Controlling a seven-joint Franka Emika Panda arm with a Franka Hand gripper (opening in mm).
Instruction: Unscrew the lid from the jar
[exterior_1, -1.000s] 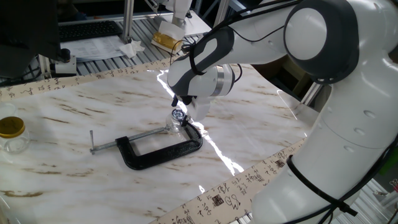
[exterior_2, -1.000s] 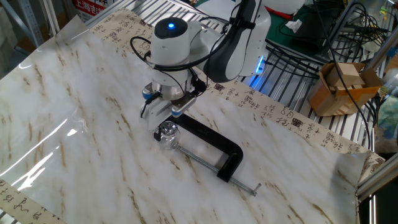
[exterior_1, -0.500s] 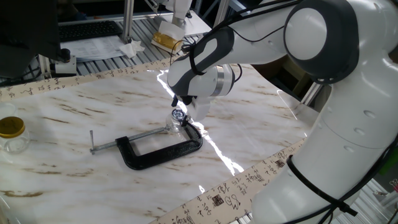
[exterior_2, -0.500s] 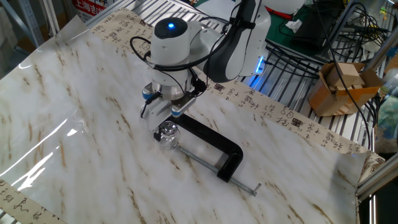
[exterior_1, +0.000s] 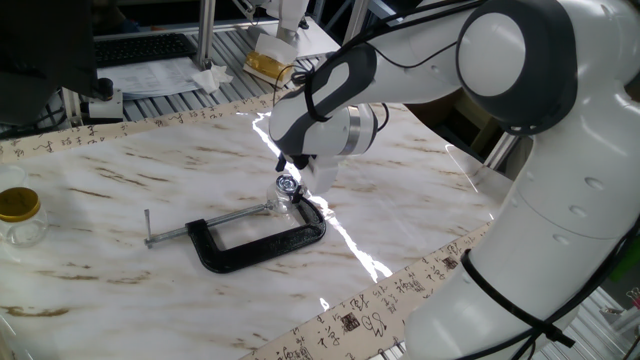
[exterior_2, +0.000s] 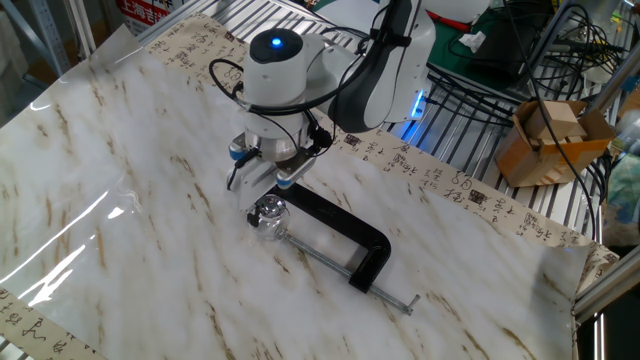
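The jar (exterior_1: 287, 195) is a tiny clear one standing on the marble table, touching the screw end of a black C-clamp (exterior_1: 262, 246). The lid (exterior_1: 288, 184), a small shiny silver cap, sits on top of it. In the other fixed view the jar (exterior_2: 268, 219) and the lid (exterior_2: 268, 208) show at my fingers. My gripper (exterior_2: 263, 182) points down around the lid, with its jaws apart and the lid between them. In one fixed view the gripper (exterior_1: 297, 176) partly hides the jar's far side.
The C-clamp (exterior_2: 344, 236) lies flat with its long screw rod pointing away from the jar. A bigger clear jar with a yellow-gold lid (exterior_1: 19, 214) stands at the table's far left. A cardboard box (exterior_2: 545, 138) sits off the table. A patterned paper strip lines the table edges.
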